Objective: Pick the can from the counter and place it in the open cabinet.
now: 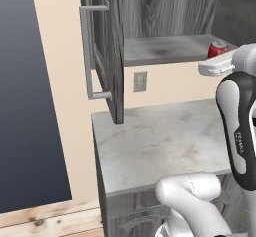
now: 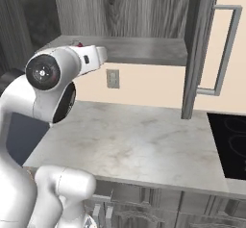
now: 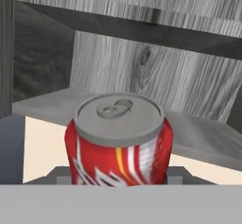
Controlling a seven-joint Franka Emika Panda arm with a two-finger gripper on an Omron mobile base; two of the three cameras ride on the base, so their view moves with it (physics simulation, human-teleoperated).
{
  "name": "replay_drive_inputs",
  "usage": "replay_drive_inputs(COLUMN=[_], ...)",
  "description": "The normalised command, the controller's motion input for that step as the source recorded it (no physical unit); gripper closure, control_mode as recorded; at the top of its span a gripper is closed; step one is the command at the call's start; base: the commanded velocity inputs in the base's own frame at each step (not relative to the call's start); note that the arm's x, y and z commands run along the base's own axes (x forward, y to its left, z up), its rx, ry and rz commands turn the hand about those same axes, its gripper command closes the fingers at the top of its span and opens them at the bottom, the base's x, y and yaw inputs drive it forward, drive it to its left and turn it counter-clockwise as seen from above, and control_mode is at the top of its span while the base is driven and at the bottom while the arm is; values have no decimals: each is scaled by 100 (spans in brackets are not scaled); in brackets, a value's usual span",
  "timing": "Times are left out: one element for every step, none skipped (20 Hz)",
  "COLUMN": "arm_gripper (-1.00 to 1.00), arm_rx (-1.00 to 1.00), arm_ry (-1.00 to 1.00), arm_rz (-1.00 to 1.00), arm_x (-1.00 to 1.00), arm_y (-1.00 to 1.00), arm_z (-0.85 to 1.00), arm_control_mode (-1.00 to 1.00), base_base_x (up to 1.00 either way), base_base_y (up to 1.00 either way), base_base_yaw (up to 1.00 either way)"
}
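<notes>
The can (image 3: 118, 142), red with a silver top, stands upright and close in the hand view. My gripper (image 3: 118, 176) is not shut on it, with a dark fingertip (image 3: 58, 174) showing at each side. In the left base view the can (image 1: 218, 48) sits at the right front edge of the grey shelf (image 1: 165, 48) of the open cabinet (image 1: 107, 41), just above my white wrist. Whether it rests on the shelf I cannot tell. From the right base view only a red sliver of the can (image 2: 79, 44) peeks over my arm. The marble counter (image 1: 160, 141) lies below.
The cabinet door (image 2: 199, 49) hangs open with its silver bar handle (image 1: 89, 51) towards me. A wall outlet (image 1: 140, 81) sits under the shelf. A black cooktop (image 2: 230, 145) is set into the counter (image 2: 134, 140) at the right. A dark panel (image 1: 30, 91) stands at the left.
</notes>
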Motion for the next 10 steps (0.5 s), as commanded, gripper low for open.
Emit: replay_drive_inputs(arm_gripper=[100, 100, 100, 100, 100, 100, 100, 100, 100, 100], arm_rx=[0, 0, 3, 3, 5, 5, 6, 6, 6, 7], arm_ry=[-5, -3, -2, -1, 0, 0, 0, 0, 0, 0], arm_rz=[-2, -1, 0, 0, 0, 0, 0, 0, 0, 0], arm_x=[36, 38, 43, 43, 51, 55, 59, 60, 59, 58], arm_y=[0, 0, 0, 0, 0, 0, 0, 0, 0, 0], arm_z=[33, 28, 20, 15, 12, 7, 6, 5, 2, 0], arm_control_mode=[-100, -100, -100, -100, -100, -100, -100, -100, -100, -100], base_base_x=[0, 0, 0, 0, 0, 0, 0, 0, 0, 0], base_base_y=[0, 0, 0, 0, 0, 0, 0, 0, 0, 0], base_base_yaw=[0, 0, 0, 0, 0, 0, 0, 0, 0, 0])
